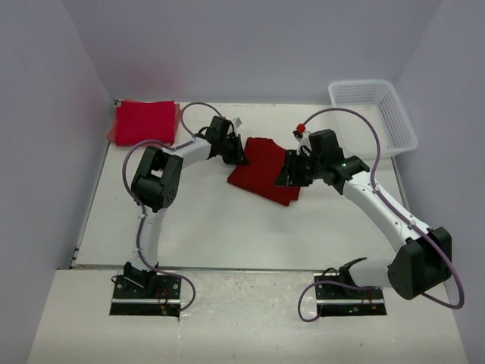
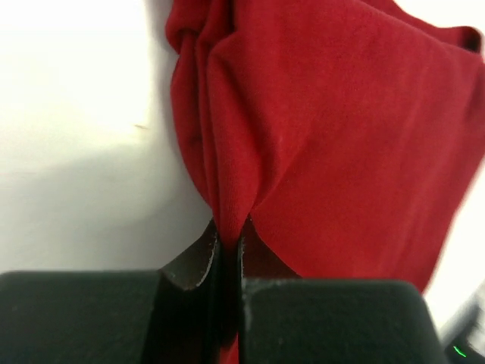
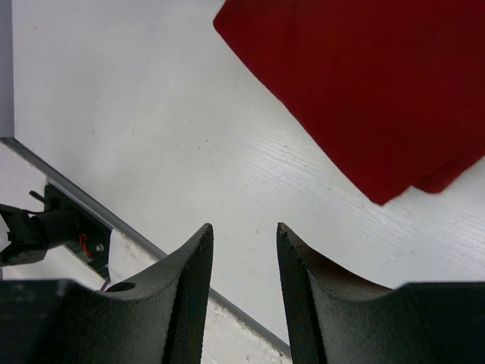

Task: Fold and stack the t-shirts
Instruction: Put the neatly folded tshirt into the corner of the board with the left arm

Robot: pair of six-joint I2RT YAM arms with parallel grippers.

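Note:
A crimson t-shirt (image 1: pixel 261 173), partly folded, lies in the middle of the table. My left gripper (image 1: pixel 237 155) is at its left edge, shut on a bunched fold of the red cloth (image 2: pixel 341 136); in the left wrist view my left gripper (image 2: pixel 229 231) pinches that fold tightly. My right gripper (image 1: pixel 287 177) hovers at the shirt's right edge. In the right wrist view my right gripper (image 3: pixel 244 227) stands open over bare table with nothing between its fingers, and the shirt's corner (image 3: pixel 364 83) lies beyond the tips. A folded bright red t-shirt pile (image 1: pixel 145 121) sits at the back left corner.
A white lattice basket (image 1: pixel 394 125) stands at the back right against the wall. Grey walls close in the table on the left, back and right. The table's metal edge rail (image 3: pixel 114 220) runs along its front.

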